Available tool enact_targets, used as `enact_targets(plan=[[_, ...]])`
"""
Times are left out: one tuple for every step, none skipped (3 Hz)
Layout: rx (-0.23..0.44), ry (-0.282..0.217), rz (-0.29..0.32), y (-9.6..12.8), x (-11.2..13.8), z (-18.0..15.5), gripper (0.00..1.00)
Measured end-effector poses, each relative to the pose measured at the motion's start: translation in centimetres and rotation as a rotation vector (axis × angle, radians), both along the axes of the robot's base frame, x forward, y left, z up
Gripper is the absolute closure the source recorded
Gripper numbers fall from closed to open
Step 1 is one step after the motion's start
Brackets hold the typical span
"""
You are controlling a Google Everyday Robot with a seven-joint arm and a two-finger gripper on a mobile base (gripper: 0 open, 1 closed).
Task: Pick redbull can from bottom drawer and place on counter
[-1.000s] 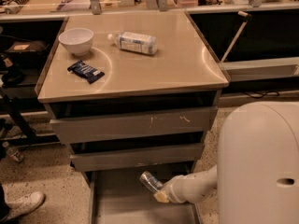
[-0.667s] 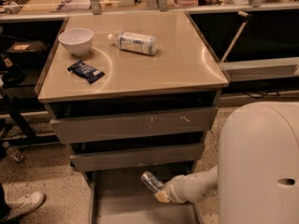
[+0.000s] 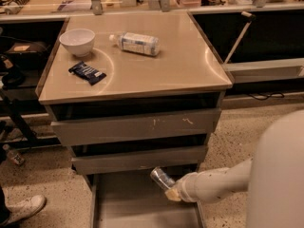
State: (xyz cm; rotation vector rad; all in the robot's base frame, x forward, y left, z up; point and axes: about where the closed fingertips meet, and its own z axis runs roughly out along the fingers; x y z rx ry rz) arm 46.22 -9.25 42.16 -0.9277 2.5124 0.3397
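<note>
We see the gripper [image 3: 169, 188] low at the front of the cabinet, over the open bottom drawer [image 3: 128, 204]. Its fingers close around the can [image 3: 160, 177], which is tilted and held above the drawer floor, just under the middle drawer front. On the counter [image 3: 183, 68] lie a bowl [image 3: 77, 41], a bottle [image 3: 137, 43] and a wrapper [image 3: 87, 72].

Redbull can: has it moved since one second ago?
Yes, slightly: the redbull can, held by the gripper above the bottom drawer, rose rightward toward the middle drawer.
</note>
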Motion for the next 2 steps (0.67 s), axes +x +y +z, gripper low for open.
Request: enact_targets(plan=[[-0.038, -0.049, -0.050, -2.6, 0.3, 5.9, 1.00], [-0.088, -0.106, -0.071, -4.5, 0.8, 11.7, 1.00]])
